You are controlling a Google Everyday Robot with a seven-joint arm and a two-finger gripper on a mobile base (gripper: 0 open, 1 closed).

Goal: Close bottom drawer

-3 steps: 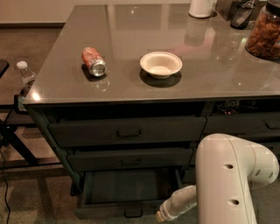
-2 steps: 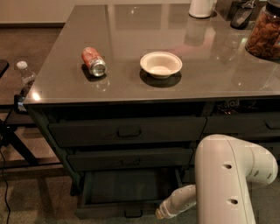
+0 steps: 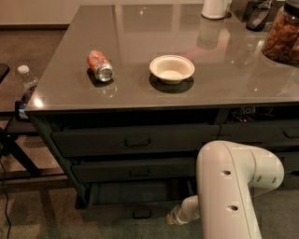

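The bottom drawer [image 3: 131,192] is the lowest of three wide dark grey drawers under the table, and it stands partly open. Its flat interior shows, and its small dark pull [image 3: 141,214] sits on the front panel. My gripper [image 3: 171,218] is at the end of the white arm [image 3: 229,186], low down at the right part of the drawer's front panel. The arm's large white link covers the drawer's right end.
The grey tabletop [image 3: 140,88] holds a red can [image 3: 100,66] lying on its side, a white bowl [image 3: 171,69], a white jug [image 3: 216,8] and a jar of snacks [image 3: 283,33]. A water bottle [image 3: 27,80] and a dark frame stand to the left of the table.
The bottom drawer's front panel has moved inward, so less of the interior shows. The arm's wrist has moved with it towards the cabinet.
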